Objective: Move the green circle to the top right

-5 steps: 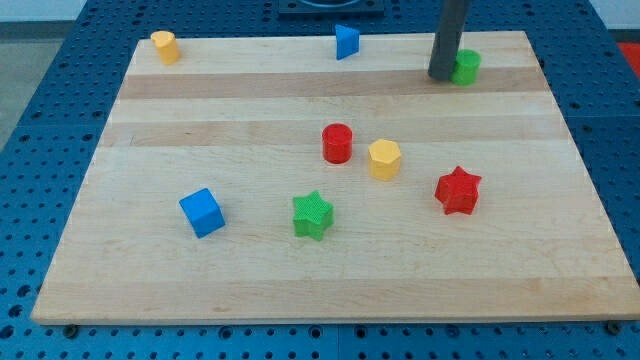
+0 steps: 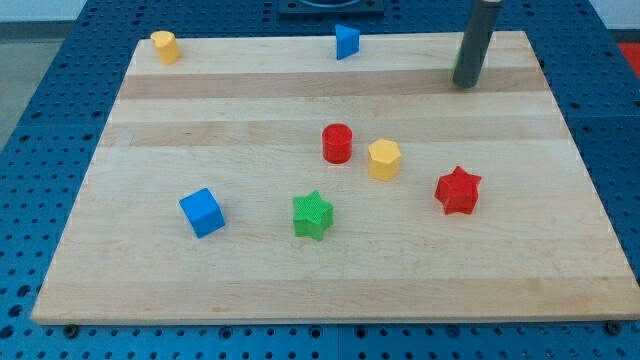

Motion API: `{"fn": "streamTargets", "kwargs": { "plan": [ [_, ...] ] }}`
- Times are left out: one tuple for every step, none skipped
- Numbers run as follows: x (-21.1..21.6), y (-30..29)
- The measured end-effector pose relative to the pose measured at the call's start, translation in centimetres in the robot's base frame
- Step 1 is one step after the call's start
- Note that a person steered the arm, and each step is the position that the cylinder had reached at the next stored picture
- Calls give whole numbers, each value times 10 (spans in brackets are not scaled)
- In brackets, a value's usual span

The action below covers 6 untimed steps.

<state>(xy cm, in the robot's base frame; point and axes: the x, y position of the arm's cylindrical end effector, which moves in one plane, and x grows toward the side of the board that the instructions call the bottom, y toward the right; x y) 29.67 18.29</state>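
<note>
Pale wooden board (image 2: 330,270): fills most of frame.
Dark rod, no pincer fitted; my tip (image 2: 465,85): upper right.
Green circle block (image 2: 457,68): upper right, mostly hidden behind rod; contact with tip cannot be told.
Red star block (image 2: 458,190): right of centre.
Blue cube block (image 2: 202,212): lower left.

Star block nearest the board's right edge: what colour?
Red star, plain in the camera view.
</note>
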Motion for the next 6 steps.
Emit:
{"fn": "streamTargets", "kwargs": {
  "plan": [
    [-9, 3],
    [-26, 5],
    [-34, 5],
    [-34, 5],
    [-39, 5],
    [-49, 8]
  ]
}}
